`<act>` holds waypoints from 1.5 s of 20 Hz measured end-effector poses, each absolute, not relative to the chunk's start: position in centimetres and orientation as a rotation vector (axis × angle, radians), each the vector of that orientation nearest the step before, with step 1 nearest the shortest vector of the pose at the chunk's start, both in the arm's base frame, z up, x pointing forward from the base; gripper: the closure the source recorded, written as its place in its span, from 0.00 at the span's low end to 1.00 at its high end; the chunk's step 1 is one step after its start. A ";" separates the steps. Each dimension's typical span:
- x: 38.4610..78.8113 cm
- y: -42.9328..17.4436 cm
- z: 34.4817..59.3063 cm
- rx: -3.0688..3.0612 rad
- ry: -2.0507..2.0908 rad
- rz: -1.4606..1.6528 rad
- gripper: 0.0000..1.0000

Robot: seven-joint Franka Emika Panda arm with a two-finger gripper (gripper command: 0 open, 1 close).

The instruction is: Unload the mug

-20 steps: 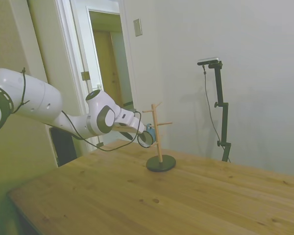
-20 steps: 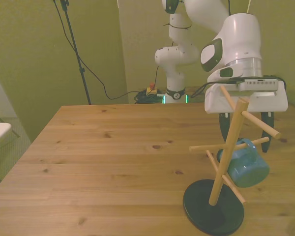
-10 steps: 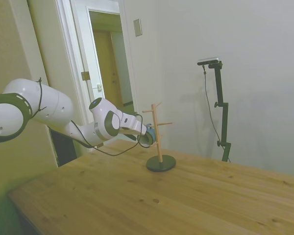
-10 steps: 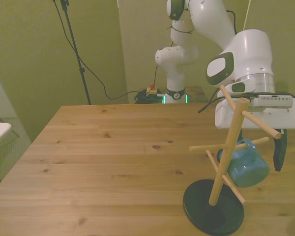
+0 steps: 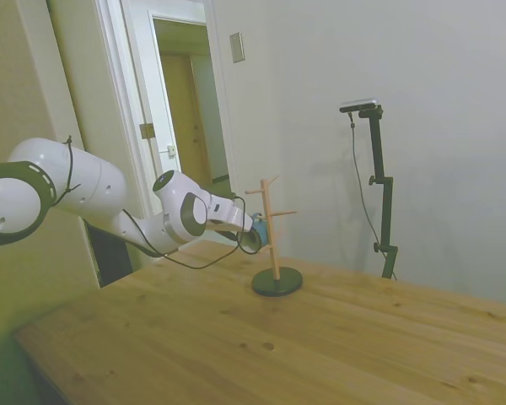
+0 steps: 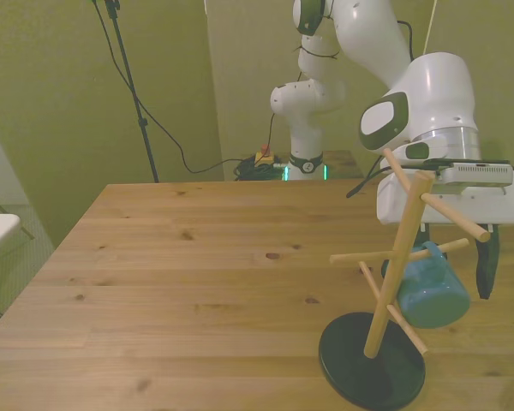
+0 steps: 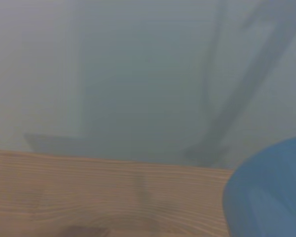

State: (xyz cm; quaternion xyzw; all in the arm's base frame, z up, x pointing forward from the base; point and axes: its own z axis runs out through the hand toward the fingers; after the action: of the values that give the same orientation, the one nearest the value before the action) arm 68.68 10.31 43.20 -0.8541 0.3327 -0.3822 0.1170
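While the wooden table (image 6: pixel 180 282) is bare across the front view's left, everything of the task is gathered at the front view's right. At the middle of that cluster, the peg stand (image 6: pixel 396 272) is seen upright on its dark round base (image 6: pixel 371 360). The mug (image 6: pixel 425 286) is still hung by its handle on one of the lower pegs, tilted, just to the right of the post and above the base. Around it the gripper (image 6: pixel 450 257) is held spread: one dark finger (image 6: pixel 487 267) is seen just beside the mug's right side, while the other is mostly hidden behind the mug, so contact cannot be confirmed. Compared with a second ago, the wrist has been brought down and across toward the front view's right; over the last half second hardly any further shift is seen. In the side view the gripper (image 5: pixel 255 236) is placed against the stand's near side, and in the blurred wrist view the mug (image 7: pixel 269 190) is filled into one corner. The approach is judged nearly done; closing on the mug's body and lifting it off the peg are what remain.
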 end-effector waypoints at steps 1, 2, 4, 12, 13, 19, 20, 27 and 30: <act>68.6 10.4 43.2 -2.499 0.971 -1.122 1.00; 68.6 10.4 43.2 -2.500 0.970 -1.124 1.00; 68.5 10.5 43.3 -2.501 0.967 -1.124 1.00; 68.0 10.5 43.4 -2.502 0.968 -1.118 1.00; 67.9 10.5 43.5 -2.502 0.968 -1.118 1.00; 66.8 10.7 44.0 -2.497 0.963 -1.109 1.00; 66.7 10.7 44.1 -2.496 0.963 -1.107 1.00; 66.1 10.6 44.1 -2.487 0.956 -1.106 1.00; 65.7 10.6 44.3 -2.478 0.951 -1.107 1.00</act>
State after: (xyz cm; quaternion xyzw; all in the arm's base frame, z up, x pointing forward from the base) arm 65.67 10.58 44.29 -0.8541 0.3277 -0.3815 0.1325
